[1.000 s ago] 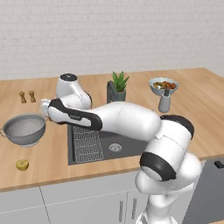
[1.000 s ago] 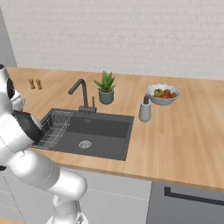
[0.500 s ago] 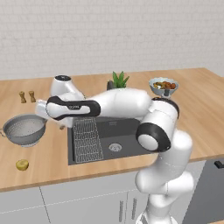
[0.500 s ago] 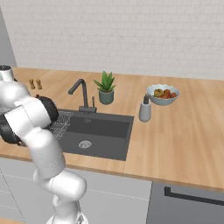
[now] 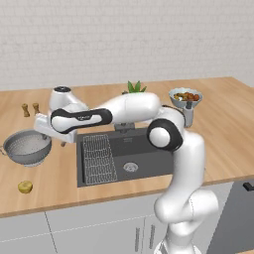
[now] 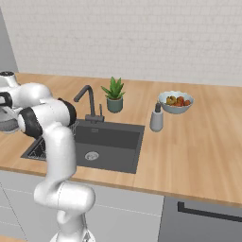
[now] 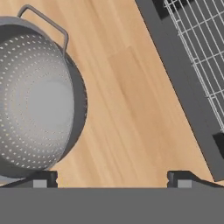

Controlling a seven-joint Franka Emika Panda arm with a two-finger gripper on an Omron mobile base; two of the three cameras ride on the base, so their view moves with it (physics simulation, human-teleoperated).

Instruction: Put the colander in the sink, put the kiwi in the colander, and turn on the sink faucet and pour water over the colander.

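End effector [image 7: 112,178] wide open and empty, now farther left than before, beside the colander [image 5: 28,147].

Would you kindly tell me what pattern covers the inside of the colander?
Rows of small holes across grey metal in the colander, clearest in the hand view.

A simulated kitchen under soft, even light. A white brick wall [image 5: 124,39] runs along the back of a long wooden countertop [image 5: 223,114] with warm, pale grain. Under the countertop sit light grey cabinet fronts [image 5: 89,233], their door seams visible as thin lines. At the far right, a darker grey appliance front [image 6: 203,222] carries a long black handle [image 6: 210,211]. A grey wall edge [image 6: 7,47] rises at the left of the right base view.
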